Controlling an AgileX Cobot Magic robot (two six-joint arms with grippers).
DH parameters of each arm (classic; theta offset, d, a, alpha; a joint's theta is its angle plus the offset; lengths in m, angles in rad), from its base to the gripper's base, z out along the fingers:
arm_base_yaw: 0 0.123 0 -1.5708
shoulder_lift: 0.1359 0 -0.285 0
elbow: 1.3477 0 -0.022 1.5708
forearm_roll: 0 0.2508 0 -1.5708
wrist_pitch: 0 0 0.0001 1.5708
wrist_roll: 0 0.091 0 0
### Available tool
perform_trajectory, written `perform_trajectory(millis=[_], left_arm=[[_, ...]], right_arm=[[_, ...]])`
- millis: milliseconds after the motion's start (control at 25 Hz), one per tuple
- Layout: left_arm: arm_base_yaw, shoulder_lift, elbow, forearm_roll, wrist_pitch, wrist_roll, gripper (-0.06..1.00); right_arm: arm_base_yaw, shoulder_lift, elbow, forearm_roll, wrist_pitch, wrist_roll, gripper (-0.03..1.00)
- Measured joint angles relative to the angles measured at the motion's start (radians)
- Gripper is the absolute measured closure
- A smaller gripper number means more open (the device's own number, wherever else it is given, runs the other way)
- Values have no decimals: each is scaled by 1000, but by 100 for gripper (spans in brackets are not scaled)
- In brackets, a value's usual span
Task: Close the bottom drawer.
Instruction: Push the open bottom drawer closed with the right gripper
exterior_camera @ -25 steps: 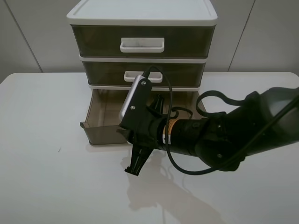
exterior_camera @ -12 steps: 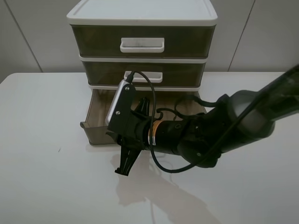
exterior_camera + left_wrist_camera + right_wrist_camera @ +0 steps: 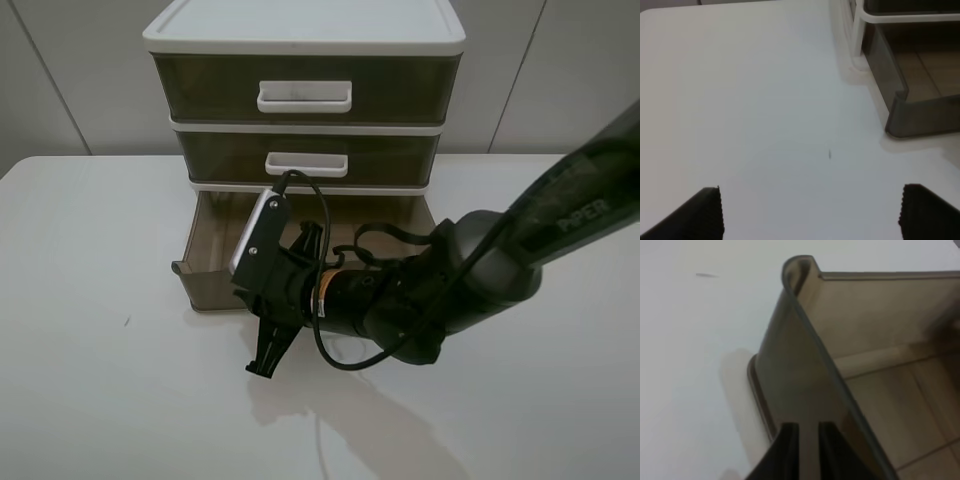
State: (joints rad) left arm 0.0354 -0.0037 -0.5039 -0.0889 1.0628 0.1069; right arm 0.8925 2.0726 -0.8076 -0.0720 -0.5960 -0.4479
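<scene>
"PIPER" on right arm [image 3: 585, 213], masking bottom drawer [image 3: 208, 288] front. Right pincer [image 3: 266, 358] pinched closed, empty; left pincer [image 3: 811, 201] gapes, empty.

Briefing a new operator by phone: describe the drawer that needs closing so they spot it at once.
On the white table stands a white-framed plastic unit of three smoky olive-brown translucent drawers. The bottom drawer is the lowest; unlike the closed top drawer and middle drawer, it alone is pulled out.
</scene>
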Motion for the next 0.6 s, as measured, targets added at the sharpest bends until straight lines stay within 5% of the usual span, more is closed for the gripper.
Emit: perform_trajectory(millis=[600], left_arm=[[0,0,0,0,0,0,23]], right_arm=[[-22,17,-35,106,-18,-2,96]])
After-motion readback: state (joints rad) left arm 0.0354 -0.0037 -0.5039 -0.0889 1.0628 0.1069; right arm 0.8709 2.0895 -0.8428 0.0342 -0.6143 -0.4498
